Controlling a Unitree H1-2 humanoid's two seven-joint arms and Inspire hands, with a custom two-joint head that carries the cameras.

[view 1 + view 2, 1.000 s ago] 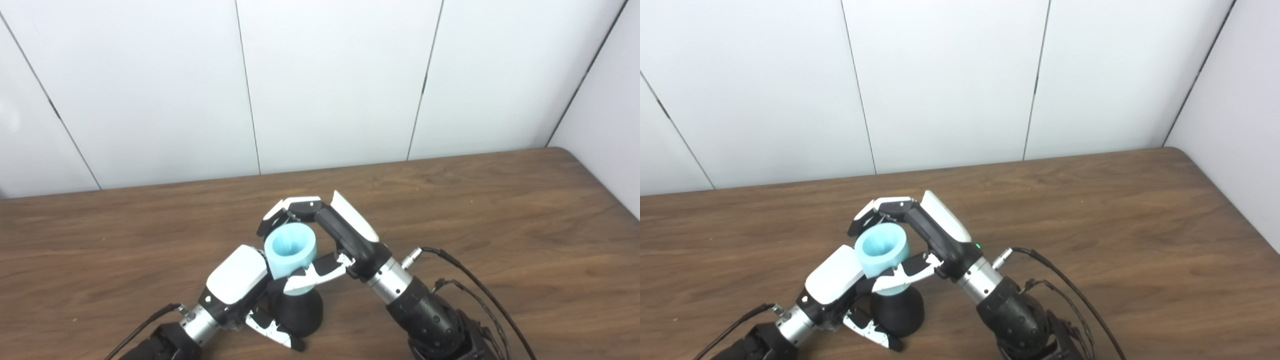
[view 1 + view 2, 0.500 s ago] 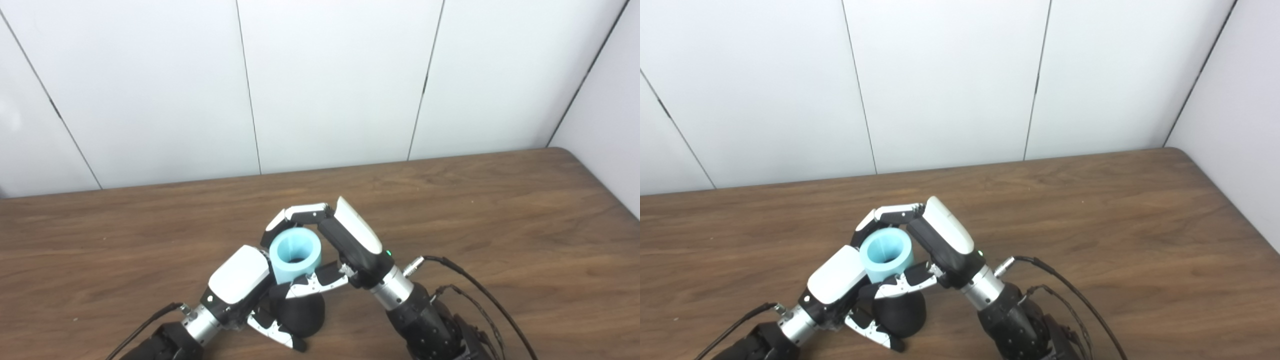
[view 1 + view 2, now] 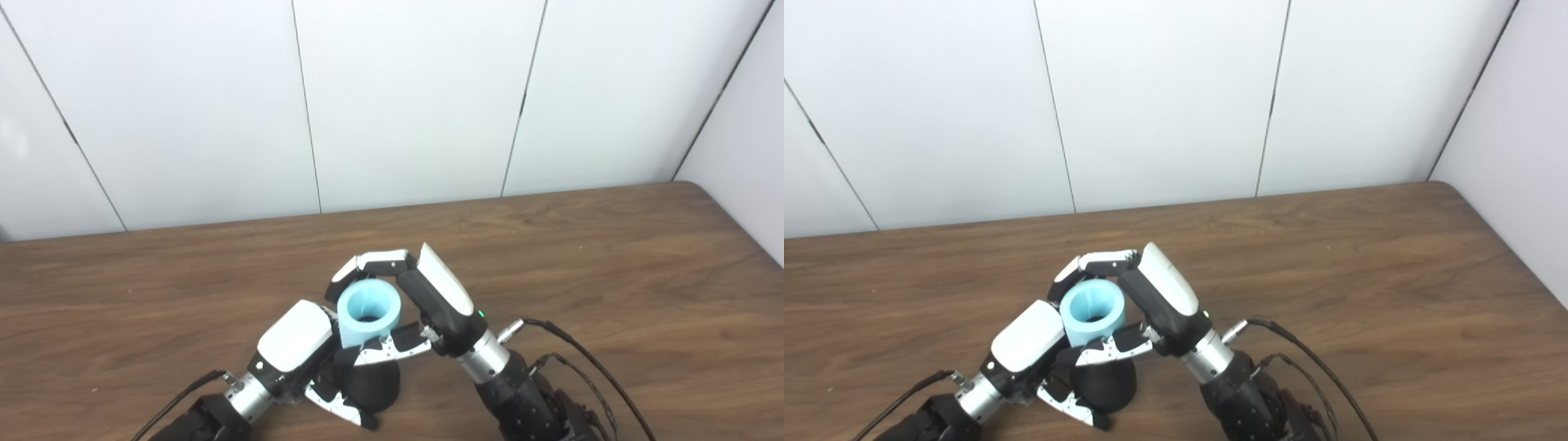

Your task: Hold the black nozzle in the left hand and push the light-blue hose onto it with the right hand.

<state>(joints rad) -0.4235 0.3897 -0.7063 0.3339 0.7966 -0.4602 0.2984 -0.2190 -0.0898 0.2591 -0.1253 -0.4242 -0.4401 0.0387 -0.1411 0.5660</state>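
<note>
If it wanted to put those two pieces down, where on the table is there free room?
Bare wood lies on the table right of the right hand, out to the rounded corner, left of the left hand, and along the wall behind both. It is crowded at front centre, where both hands clasp the light-blue hose and black nozzle, with cables trailing to the right.

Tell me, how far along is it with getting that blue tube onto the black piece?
Both parts are picked up: the left hand holds the black nozzle, and the right hand has its fingers wrapped around the light-blue hose. The hose sits upright on top of the nozzle, so pushing is in hand. Whether it is fully seated is hidden.
</note>
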